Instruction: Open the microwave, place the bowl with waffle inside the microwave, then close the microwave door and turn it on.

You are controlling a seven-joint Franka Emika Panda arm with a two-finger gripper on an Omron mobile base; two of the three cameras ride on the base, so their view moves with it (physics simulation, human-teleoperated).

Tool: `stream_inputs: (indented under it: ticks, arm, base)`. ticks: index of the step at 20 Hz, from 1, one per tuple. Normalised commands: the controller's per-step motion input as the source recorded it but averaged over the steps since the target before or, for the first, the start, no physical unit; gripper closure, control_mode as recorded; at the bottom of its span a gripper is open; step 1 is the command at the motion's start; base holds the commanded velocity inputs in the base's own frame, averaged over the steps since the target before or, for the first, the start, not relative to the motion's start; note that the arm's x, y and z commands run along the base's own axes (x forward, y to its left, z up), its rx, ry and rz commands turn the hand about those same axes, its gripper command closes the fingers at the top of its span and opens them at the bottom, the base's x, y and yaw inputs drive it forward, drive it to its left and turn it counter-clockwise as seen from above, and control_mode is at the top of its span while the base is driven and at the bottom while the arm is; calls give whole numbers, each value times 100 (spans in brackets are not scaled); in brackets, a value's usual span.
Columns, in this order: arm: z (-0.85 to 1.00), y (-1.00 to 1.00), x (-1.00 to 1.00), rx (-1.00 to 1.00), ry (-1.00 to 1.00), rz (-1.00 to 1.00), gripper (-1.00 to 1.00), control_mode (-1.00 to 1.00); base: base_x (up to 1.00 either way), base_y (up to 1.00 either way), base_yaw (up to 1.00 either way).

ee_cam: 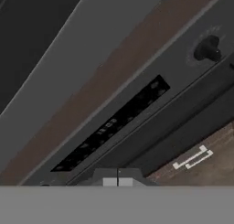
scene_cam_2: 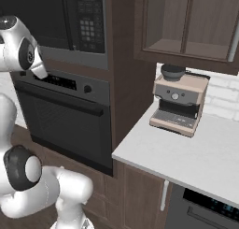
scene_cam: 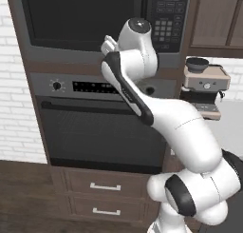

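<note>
The microwave is built in above the wall oven, and its dark-glass door is closed. Its keypad is on the right, with the slim vertical handle beside it. My hand hovers just in front of the microwave's lower grey frame, left of the keypad. In the hand view my gripper is shut with nothing in it, its tips pressed together. The bowl with the waffle is out of view.
The wall oven has a knob, a display strip and a long bar handle. Two drawers sit below it. A beige espresso machine stands on the white counter to the right.
</note>
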Motion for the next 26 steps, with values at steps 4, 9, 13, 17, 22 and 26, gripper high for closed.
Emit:
stream_inputs:
  ticks: [4,9,13,17,22,26]
  arm:
    - [-23,2,-100,1,-25,9,100,-100]
    - [33,-41,-96,9,-7,0,100,-100]
    - [81,-67,-90,21,-1,0,100,-100]
    - [91,-65,-72,27,-1,1,100,-100]
    - [39,-64,-48,26,-17,0,100,-100]
    - [9,-57,-31,18,0,-12,100,-100]
  base:
    - [0,0,0]
    - [0,0,0]
    - [0,0,0]
    - [0,0,0]
    - [0,0,0]
    - [0,0,0]
